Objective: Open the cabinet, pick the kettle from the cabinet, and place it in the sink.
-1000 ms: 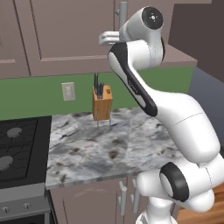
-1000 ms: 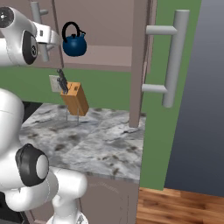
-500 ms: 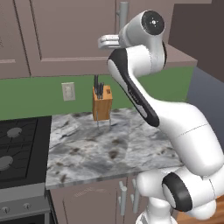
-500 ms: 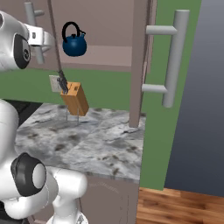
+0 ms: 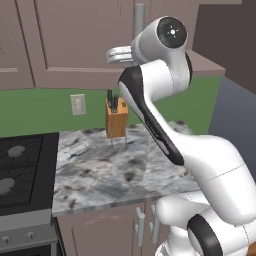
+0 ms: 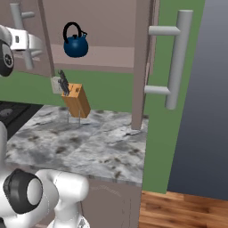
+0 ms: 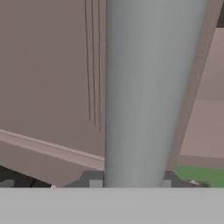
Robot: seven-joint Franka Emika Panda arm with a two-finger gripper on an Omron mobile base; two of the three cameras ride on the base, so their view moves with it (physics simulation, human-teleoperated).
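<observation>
Opening stage, partly done. In the right base view the cabinet [image 6: 102,33] has its right door [image 6: 143,62] swung out edge-on toward the camera, with its long grey bar handle [image 6: 176,60] facing outward, and the interior shelf is exposed. The kettle [image 6: 75,44] sits on that shelf, blue, upright, black arched handle up, untouched and well apart from the robot. The left door [image 5: 85,40] looks closed or nearly so in the left base view. The hand [image 5: 120,54] is up at that door's grey bar handle [image 7: 148,92]; the hand view looks straight along the bar, which runs up between the two dark finger tips at the bottom edge. The fingers stand narrowly apart with the bar between them, so the hand reads as clamped on the left handle, though the contact itself is hidden at the frame's bottom edge. Judgement: the left door is probably being worked now. Left to do: finish opening, reach in, grasp the kettle, carry it to the sink. On the counter [image 5: 105,170] below stands a knife block [image 5: 116,120], beside the stovetop [image 5: 20,170].
</observation>
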